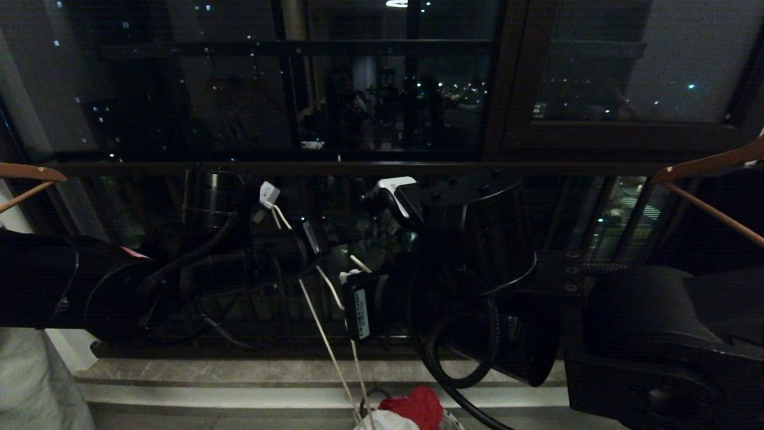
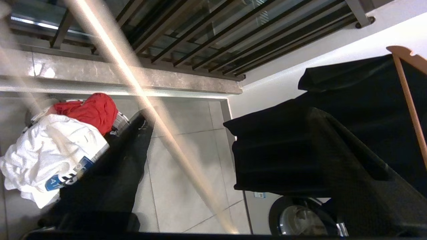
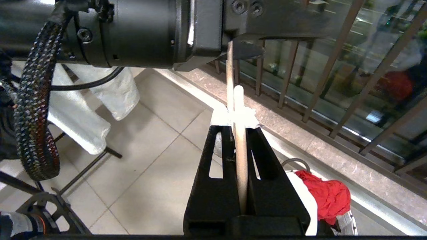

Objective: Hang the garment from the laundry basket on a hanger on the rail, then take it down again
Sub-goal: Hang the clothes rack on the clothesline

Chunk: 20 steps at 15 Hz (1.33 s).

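hanger (image 3: pixel 241 166): thin, pale, chipped wire | your right pincer (image 3: pixel 241 133): clenched on hanger | your left pincer (image 2: pixel 186 140): released | garment (image 2: pixel 50 156): white, crumpled, in basket (image 2: pixel 120 121)

Hanger (image 2: pixel 156 123) wire crosses the left gripper's (image 2: pixel 213 156) gap — floor tiles (image 2: pixel 186 133) beyond.

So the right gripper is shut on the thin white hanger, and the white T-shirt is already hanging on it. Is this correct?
Not entirely. The right gripper is indeed shut on the hanger, but the T-shirt is not on it: the left wrist view shows it crumpled on the laundry basket on the floor, beside a red cloth.
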Motion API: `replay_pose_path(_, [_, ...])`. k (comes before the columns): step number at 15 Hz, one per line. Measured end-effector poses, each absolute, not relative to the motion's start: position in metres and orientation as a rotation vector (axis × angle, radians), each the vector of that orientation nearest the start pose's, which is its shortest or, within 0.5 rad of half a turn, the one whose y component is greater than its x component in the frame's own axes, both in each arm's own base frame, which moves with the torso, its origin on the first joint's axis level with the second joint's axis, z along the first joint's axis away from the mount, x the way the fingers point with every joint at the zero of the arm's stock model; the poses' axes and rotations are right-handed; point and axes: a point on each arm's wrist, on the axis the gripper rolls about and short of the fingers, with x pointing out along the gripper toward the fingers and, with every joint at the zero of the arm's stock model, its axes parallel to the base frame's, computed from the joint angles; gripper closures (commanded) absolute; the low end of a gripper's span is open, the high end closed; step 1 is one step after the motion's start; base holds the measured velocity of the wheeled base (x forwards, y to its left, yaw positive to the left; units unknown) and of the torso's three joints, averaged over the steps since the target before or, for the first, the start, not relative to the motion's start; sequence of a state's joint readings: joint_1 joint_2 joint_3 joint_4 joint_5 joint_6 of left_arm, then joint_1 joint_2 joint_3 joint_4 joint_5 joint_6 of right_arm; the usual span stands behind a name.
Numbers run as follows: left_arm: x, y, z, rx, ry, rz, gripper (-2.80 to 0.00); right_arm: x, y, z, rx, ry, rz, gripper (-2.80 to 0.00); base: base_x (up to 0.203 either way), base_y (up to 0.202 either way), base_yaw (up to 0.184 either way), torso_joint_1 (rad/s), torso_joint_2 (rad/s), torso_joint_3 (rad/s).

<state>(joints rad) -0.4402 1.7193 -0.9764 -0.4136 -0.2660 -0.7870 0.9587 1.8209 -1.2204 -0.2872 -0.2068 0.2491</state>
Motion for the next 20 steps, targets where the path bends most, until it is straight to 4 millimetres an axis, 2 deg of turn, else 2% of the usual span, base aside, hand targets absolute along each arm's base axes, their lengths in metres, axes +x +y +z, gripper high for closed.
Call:
replay_pose_path(14, [0.2853, -0.1411, 0.2038, -0.718, 0.584, -0.537, 0.0, 0.203, 0.2906, 0.2229, 0.055, 0.361, 0.734, 0.0, 0.0, 0.0, 0.0, 0.0, 0.0, 0.0])
replay_pose_path(15, [0.2854, -0.141, 0.2038, -0.717, 0.583, -0.536, 0.0, 0.2028, 0.2908, 0.2229, 0.055, 0.361, 0.734, -1.07, 0.0, 0.0, 0.0, 0.0, 0.0, 0.0])
replay_pose_path(16, [0.2854, -0.141, 0.2037, -0.717, 0.583, -0.535, 0.0, 0.2028, 0.2908, 0.2229, 0.054, 0.36, 0.735, -2.8, 0.0, 0.0, 0.0, 0.0, 0.0, 0.0])
replay_pose_path(20, [0.2871, -0.1391, 0.2034, -0.718, 0.577, -0.529, 0.0, 0.2013, 0.2884, 0.2213, 0.025, 0.355, 0.735, -2.8, 0.0, 0.0, 0.0, 0.0, 0.0, 0.0])
